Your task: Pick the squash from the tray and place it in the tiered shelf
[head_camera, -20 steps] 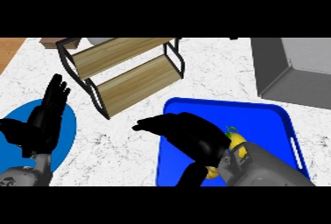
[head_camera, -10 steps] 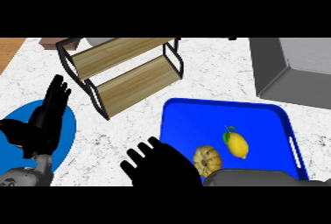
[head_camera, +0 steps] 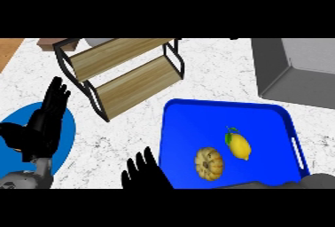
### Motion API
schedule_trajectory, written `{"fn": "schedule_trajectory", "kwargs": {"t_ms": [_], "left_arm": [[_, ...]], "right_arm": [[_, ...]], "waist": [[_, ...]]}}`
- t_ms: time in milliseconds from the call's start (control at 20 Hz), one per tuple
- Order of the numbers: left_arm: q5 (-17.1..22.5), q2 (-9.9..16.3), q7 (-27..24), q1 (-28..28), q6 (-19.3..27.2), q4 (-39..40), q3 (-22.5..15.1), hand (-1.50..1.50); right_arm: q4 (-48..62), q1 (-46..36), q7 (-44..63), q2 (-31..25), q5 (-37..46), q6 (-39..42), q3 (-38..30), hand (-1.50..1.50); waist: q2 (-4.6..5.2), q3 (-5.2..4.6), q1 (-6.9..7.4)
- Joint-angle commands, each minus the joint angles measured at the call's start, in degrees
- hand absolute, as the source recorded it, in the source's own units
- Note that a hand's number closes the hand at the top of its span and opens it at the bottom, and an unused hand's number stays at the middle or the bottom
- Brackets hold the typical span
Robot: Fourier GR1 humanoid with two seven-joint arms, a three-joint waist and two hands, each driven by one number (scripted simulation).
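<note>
White speckled counter (head_camera: 216, 75) underfoot of everything, seen steeply from above. Blue tray (head_camera: 196, 119) at lower right, holding the squash (head_camera: 209, 163), ribbed and tan, just beside a yellow lemon (head_camera: 239, 146); the two close but apart. Wooden tiered shelf (head_camera: 124, 71) with black frame at upper left, both boards bare, well apart from the tray. Grey sink basin (head_camera: 294, 71) at upper right. Blue plate (head_camera: 62, 133) at far left, partly under the left hand (head_camera: 42, 126), resting there with fingers straight and raised, holding nothing. Right hand (head_camera: 145, 174) low at the bottom edge, just beside the tray's left rim, fingers spread and straight, nothing in its hold, not touching the squash. Judged from this: task at its opening, nothing done; squash not yet grasped, so reach, grip, lift, carry across to the shelf and release all left. No brands, labels or writing readable anywhere.
</note>
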Motion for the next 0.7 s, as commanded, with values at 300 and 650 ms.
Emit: {"fn": "schedule_trajectory", "kwargs": {"t_ms": [300,650], "left_arm": [[-0.27,0.75,2.71,0.99,0.28,-3.39,0.66,0.00],[0.11,-0.37,-1.51,2.43,-2.09,-1.70,1.59,0.00]], "right_arm": [[5.40,-1.05,12.63,-0.36,7.43,9.10,8.63,-1.50],[1.11,4.17,9.71,-6.43,12.65,8.69,6.59,-1.50]], "waist": [[-0.15,0.09,-0.19],[0.37,0.12,-0.16]]}}
